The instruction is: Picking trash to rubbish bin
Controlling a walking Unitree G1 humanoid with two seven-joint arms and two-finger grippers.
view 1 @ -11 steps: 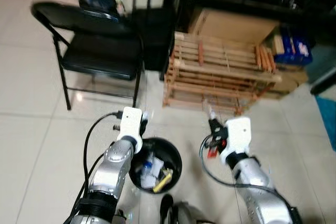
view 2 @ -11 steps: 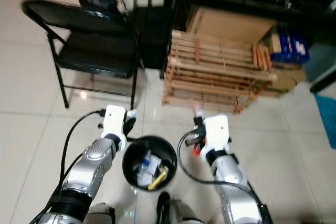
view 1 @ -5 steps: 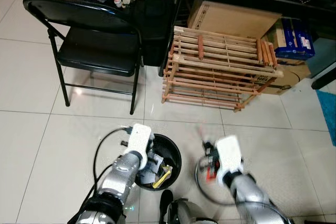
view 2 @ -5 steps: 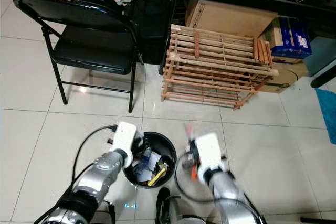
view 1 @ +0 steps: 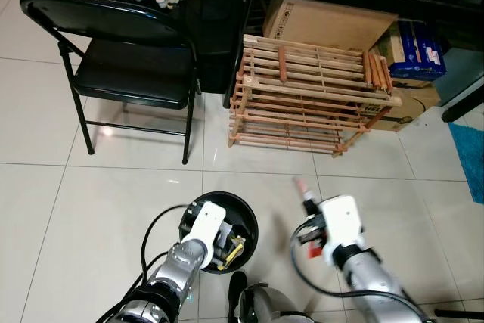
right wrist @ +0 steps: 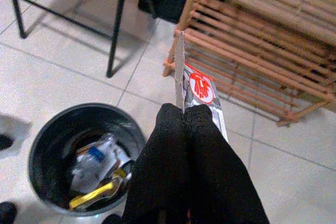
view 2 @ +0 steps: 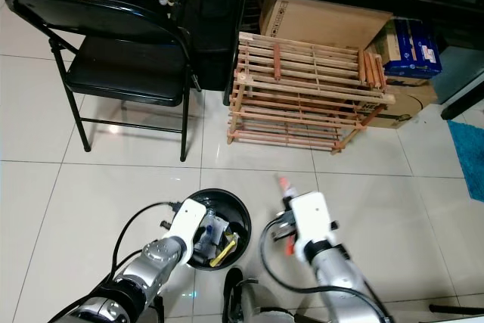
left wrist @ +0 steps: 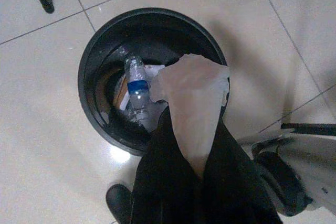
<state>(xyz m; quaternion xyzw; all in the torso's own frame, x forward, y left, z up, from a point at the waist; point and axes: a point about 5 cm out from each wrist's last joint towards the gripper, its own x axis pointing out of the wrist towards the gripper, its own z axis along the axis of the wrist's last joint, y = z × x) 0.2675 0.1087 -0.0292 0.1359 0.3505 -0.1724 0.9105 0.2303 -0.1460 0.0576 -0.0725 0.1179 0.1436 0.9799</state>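
My left end effector point(left wrist: 197, 145) pinches paper scrap point(left wrist: 195, 95) over bin point(left wrist: 92, 56): release here; right end effector point(right wrist: 185, 116) pinches wrapper point(right wrist: 202, 93), bin at 9 o'clock

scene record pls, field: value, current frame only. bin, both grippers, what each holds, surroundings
bin: black round rubbish bin on tiled floor, holds plastic bottle and yellow item
left gripper: over the bin's rim, shut on a crumpled paper scrap
right gripper: beside the bin, above floor, shut on a red-and-white wrapper
surroundings: black folding chair, wooden rack, cardboard box
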